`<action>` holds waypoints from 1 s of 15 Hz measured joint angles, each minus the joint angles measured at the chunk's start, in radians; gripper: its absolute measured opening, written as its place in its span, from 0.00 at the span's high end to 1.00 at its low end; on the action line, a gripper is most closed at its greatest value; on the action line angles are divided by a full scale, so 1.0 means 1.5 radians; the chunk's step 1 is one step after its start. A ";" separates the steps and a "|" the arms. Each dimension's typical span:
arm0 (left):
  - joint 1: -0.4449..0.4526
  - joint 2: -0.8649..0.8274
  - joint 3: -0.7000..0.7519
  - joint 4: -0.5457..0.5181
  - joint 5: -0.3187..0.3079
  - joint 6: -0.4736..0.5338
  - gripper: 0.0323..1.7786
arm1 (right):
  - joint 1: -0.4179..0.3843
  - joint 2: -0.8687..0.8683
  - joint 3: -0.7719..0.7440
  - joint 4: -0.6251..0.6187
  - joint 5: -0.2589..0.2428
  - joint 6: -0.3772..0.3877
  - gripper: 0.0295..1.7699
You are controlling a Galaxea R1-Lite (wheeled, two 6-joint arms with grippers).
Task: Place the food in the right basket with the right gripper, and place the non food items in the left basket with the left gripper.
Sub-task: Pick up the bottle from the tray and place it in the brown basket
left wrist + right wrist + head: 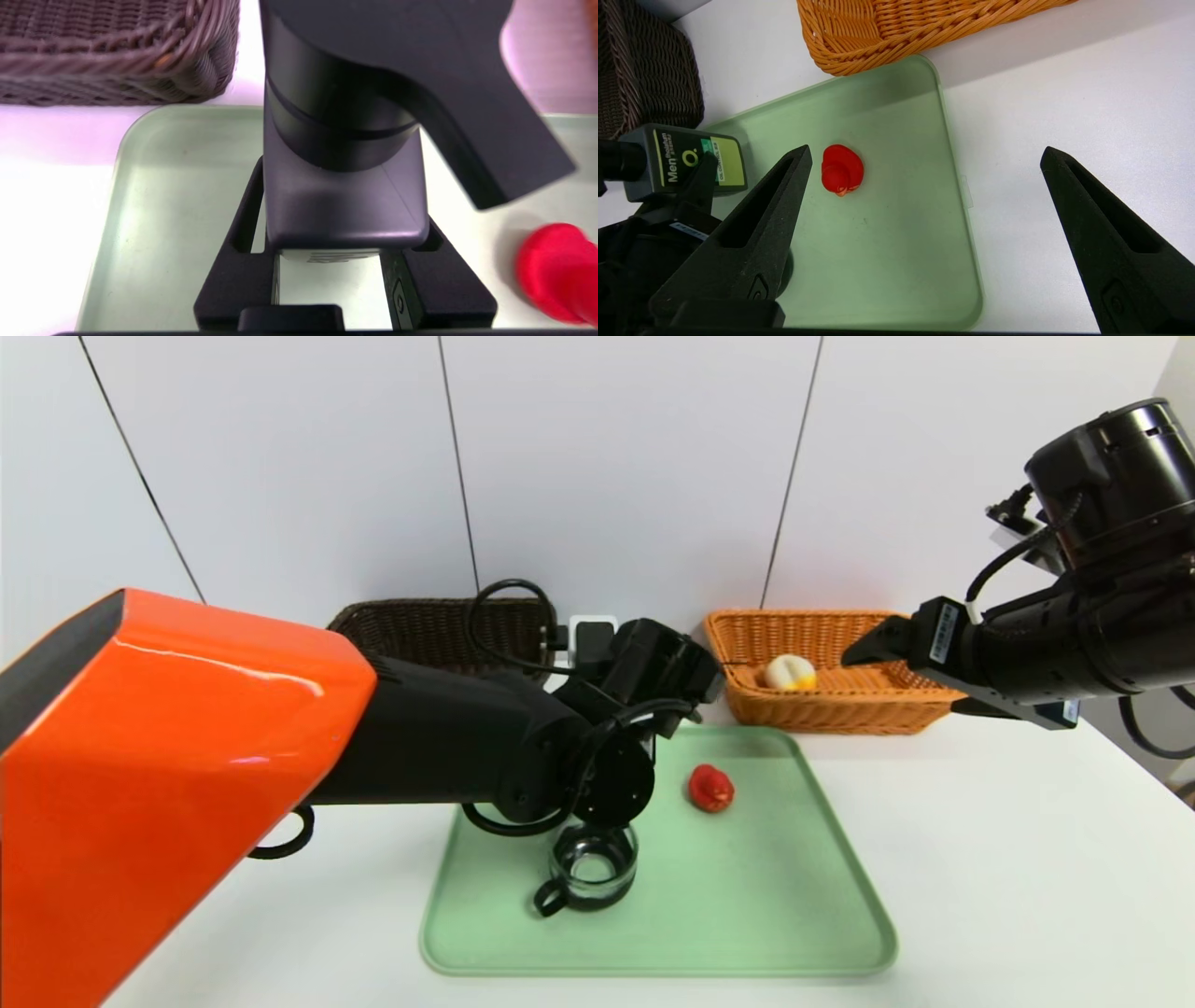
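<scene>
**Left arm holds a dark pump bottle over the green tray**

Standing at the far left is the dark brown basket (429, 630), back by the wall. Next comes the left gripper (334, 252), clamped on a dark grey pump bottle with a lime label (the word "Men" is readable on it), held above the tray's back-left corner and clear of the surface. Below the arm, a small glass cup (590, 870) with a black handle stands upright on the green tray (747, 933). Further right a red toy duck (711, 788) lies alone on the tray, well apart from the cup. Behind the tray's right corner sits the orange basket (840, 709), with a pale round food item (790, 673) inside. The right gripper (924, 196) hovers over the table near that basket, jaws spread wide and holding nothing.
</scene>
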State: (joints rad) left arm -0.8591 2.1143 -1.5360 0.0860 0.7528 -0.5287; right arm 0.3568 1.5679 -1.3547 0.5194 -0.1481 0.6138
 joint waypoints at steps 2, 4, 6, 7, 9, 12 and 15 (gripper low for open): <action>-0.003 -0.020 -0.002 -0.001 -0.023 0.019 0.68 | 0.000 0.000 0.000 -0.001 0.000 0.001 0.04; -0.008 -0.039 -0.010 -0.001 -0.039 0.027 0.68 | 0.001 -0.001 0.000 0.000 0.001 0.002 0.04; -0.018 -0.060 -0.024 0.010 -0.058 0.029 0.68 | 0.001 0.000 0.000 -0.001 0.001 0.004 0.04; -0.020 -0.070 -0.036 0.020 -0.066 0.033 0.68 | 0.001 0.000 0.000 -0.001 0.001 0.002 0.04; -0.015 -0.088 -0.064 0.039 -0.081 0.052 0.68 | 0.001 -0.001 -0.001 -0.001 0.001 0.001 0.04; 0.038 -0.123 -0.081 0.052 -0.126 0.103 0.68 | 0.001 -0.001 -0.001 -0.001 0.008 0.001 0.04; 0.108 -0.160 -0.084 0.075 -0.179 0.151 0.68 | 0.001 -0.001 -0.002 -0.001 0.020 0.001 0.04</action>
State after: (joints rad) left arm -0.6966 1.8743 -1.6621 0.1989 0.4845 -0.3015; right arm 0.3583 1.5668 -1.3570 0.5177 -0.1183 0.6147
